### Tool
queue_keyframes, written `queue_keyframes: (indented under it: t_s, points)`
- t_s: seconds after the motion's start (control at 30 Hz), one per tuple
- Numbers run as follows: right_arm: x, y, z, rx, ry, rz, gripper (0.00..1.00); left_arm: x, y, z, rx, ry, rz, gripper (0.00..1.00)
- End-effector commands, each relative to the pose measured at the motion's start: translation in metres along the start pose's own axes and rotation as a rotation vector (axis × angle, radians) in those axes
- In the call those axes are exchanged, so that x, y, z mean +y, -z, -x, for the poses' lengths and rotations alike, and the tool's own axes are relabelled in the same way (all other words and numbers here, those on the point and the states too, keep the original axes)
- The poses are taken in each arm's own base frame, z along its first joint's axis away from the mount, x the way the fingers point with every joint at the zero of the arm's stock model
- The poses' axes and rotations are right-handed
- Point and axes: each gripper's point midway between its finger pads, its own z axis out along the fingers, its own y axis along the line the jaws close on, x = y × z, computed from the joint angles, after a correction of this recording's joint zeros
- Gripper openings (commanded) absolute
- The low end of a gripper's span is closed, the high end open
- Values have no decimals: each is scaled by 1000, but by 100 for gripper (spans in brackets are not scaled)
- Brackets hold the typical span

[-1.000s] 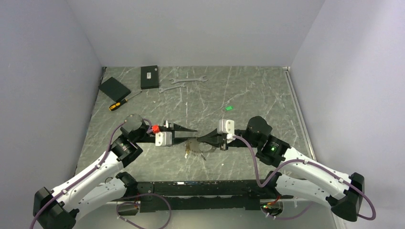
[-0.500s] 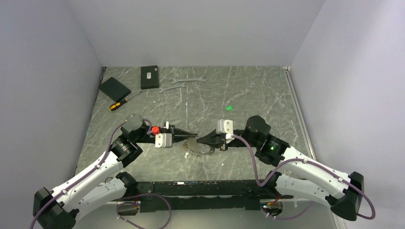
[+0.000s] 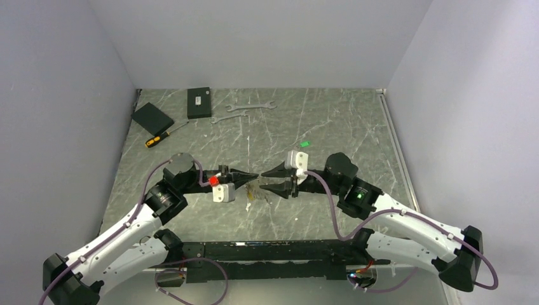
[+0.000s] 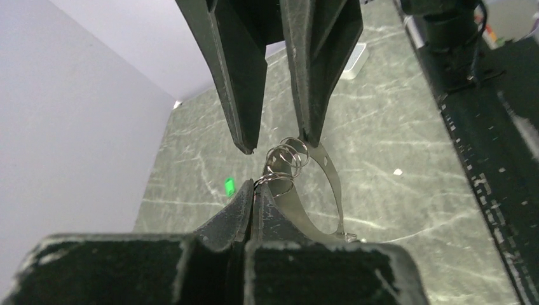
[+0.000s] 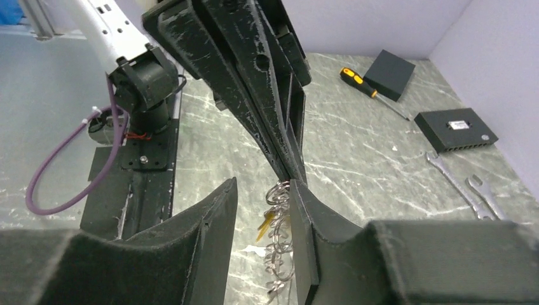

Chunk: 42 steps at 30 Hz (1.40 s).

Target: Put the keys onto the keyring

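Observation:
The keyring point(image 4: 289, 166) is a chain of small wire rings joined to a wide metal band point(image 4: 332, 184). It hangs above the table from my left gripper point(image 4: 254, 185), which is shut on the top ring. My right gripper point(image 5: 264, 184) is open, with the rings point(image 5: 279, 244) dangling between its fingers and against the right one. In the top view the two grippers meet tip to tip, left point(image 3: 255, 175) and right point(image 3: 266, 181). The keys point(image 3: 304, 144) show only as a small green tag on the table behind the right arm, apart from both grippers.
Two silver wrenches point(image 3: 251, 107) lie at the back of the table. A black box point(image 3: 199, 102), a flat black block point(image 3: 152, 117) and a yellow-handled screwdriver point(image 3: 162, 135) sit at the back left. Walls close the table on three sides.
My left gripper closed on the ring's top loop. My right gripper opened and let go of it. Both grippers shifted a little.

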Motion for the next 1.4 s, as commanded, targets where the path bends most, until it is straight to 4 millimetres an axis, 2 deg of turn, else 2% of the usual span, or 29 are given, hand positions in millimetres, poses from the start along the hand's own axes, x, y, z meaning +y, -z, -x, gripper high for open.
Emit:
queue_keyframes:
  t_s: [0.0,0.23,0.43,0.6,0.8,1.07,1.37]
  points:
    - [-19,-10,20,-42,-28,-76,38,28,1,15,6,-188,69,0]
    - [-28,-25,9,-4,-103,-99,32,27,1,0,65,-319,68,0]
    - [-37,-30,-2,37,-135,-138,27,29,4,-4,80,-366,98,0]
    - [-40,-34,-17,91,-169,-156,28,33,8,-8,103,-404,136,0]
    - [-47,-33,-23,113,-185,-202,31,38,11,-16,149,-417,156,0]
    - [-40,-36,-31,120,-207,-169,29,44,13,-23,179,-439,190,0]
    - [-49,-45,-33,103,-194,-195,26,44,10,-23,164,-424,190,0]
